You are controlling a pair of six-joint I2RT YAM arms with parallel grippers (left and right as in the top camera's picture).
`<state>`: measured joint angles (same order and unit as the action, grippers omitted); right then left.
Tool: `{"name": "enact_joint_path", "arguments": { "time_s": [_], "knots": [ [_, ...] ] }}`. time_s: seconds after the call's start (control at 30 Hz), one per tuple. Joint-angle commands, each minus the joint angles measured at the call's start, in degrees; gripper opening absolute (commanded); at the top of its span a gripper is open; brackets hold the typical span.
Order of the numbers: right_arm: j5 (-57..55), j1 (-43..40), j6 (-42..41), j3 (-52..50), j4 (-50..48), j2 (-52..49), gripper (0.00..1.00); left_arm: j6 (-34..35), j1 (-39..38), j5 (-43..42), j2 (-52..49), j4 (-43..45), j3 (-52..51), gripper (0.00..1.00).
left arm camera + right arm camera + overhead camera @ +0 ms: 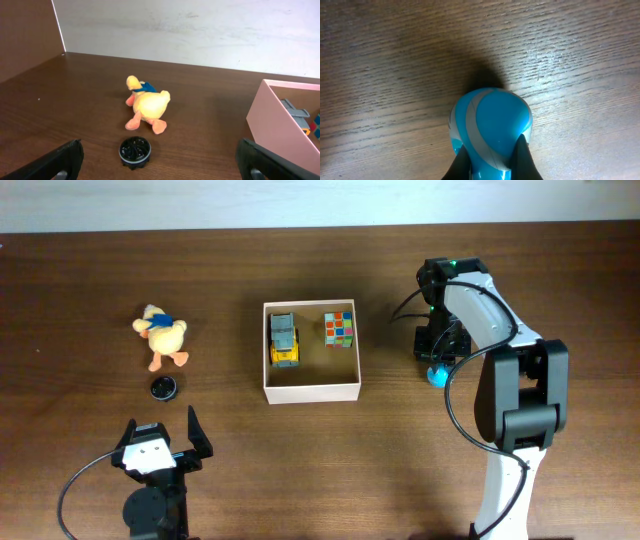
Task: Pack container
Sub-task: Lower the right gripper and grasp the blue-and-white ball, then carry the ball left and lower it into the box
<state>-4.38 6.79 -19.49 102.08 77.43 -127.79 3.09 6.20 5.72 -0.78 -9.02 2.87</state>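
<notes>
Wooden table [80,290]: dark brown, with every item below on it.
Container [310,392]: at the middle of the table, top open, white outer walls, tan inside.
Toy vehicle [284,340]: yellow and grey, in the container's left half.
Colour cube [339,329]: in the container's far right corner, apart from the vehicle.
Plush duck [162,338]: yellow with orange feet, lying well left of the container.
Black disc [163,388]: round, just beside the duck's feet on the near side.
Left gripper [162,422]: jaws spread wide and empty, near the front edge, facing the duck and disc.
Right gripper [491,167]: right of the container, dark fingers [522,157] set narrow against both sides of the blue-and-white toy.
Blue-and-white toy [490,120]: rounded, well to the right of the container; whether it touches the wood cannot be told.
</notes>
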Motion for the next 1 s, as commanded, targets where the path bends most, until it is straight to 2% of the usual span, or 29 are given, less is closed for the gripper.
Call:
{"name": "enact_joint_path", "arguments": {
  "time_s": [0.0,0.23,0.6,0.8,0.97],
  "knots": [
    [2.6,-0.1,1.2,-0.4,-1.8,-0.3,0.04,0.7,0.3,-1.0,0.5,0.2,-0.3,0.99],
    [2.7,-0.1,3.2,6.7,-0.7,-0.3,0.04,0.7,0.3,-1.0,0.5,0.2,-0.3,0.99],
    [5.4,1.6,7.3,31.0,6.9,-0.3,0.05,0.7,0.3,-1.0,0.5,0.2,-0.3,0.99],
    [9.0,7.7,8.8,39.3,8.1,-0.3,0.05,0.7,0.3,-1.0,0.5,0.2,-0.3,0.99],
    [8.8,15.5,10.9,40.0,6.6,-0.3,0.05,0.7,0.3,-1.0,0.5,0.2,-0.3,0.99]
  ]
}}
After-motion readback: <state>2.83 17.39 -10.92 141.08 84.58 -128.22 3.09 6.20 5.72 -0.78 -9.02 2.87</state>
